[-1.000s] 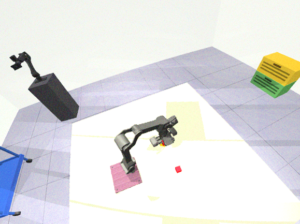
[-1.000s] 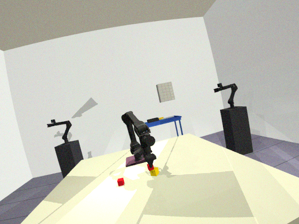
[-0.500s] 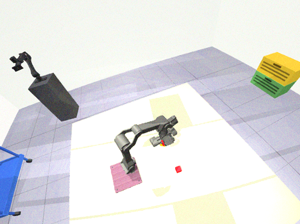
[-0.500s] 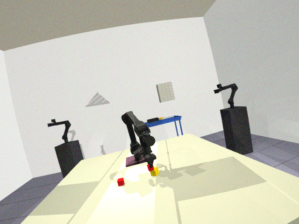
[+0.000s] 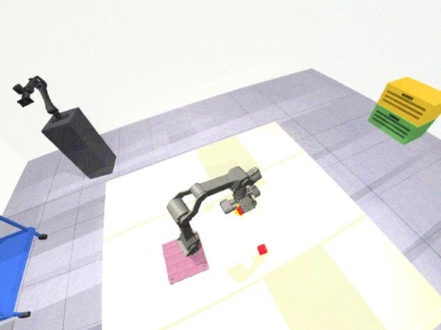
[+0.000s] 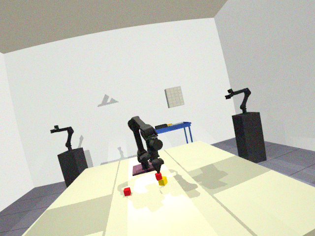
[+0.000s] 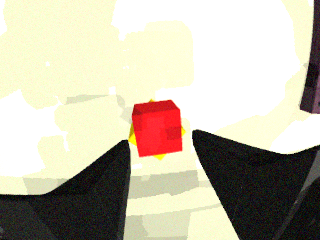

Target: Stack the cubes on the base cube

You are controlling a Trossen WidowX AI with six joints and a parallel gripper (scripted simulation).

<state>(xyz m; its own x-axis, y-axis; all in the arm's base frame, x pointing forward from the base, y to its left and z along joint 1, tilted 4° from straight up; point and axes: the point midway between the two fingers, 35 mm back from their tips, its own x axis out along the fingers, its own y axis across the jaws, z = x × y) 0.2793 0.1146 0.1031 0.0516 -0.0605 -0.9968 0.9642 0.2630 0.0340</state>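
The yellow base cube (image 5: 236, 213) (image 6: 163, 181) (image 7: 159, 156) stands on the table in front of the arm. One red cube (image 5: 239, 208) (image 6: 158, 176) (image 7: 156, 127) rests on top of it, set off toward one corner. In the wrist view only thin yellow slivers show beside and below this cube. My gripper (image 5: 240, 205) (image 6: 157, 170) (image 7: 160, 140) is open, just above and around that cube, with a small gap on each side of it. The second red cube (image 5: 262, 248) (image 6: 127, 191) lies loose on the table, well away from the gripper.
The arm stands on a pink plate (image 5: 179, 265) (image 6: 137, 170). Off the table are black pedestals with small arms (image 5: 77, 142) (image 6: 248, 137) (image 6: 72, 163), a blue cart (image 5: 2, 275) (image 6: 175, 125) and stacked yellow and green crates (image 5: 409, 109).
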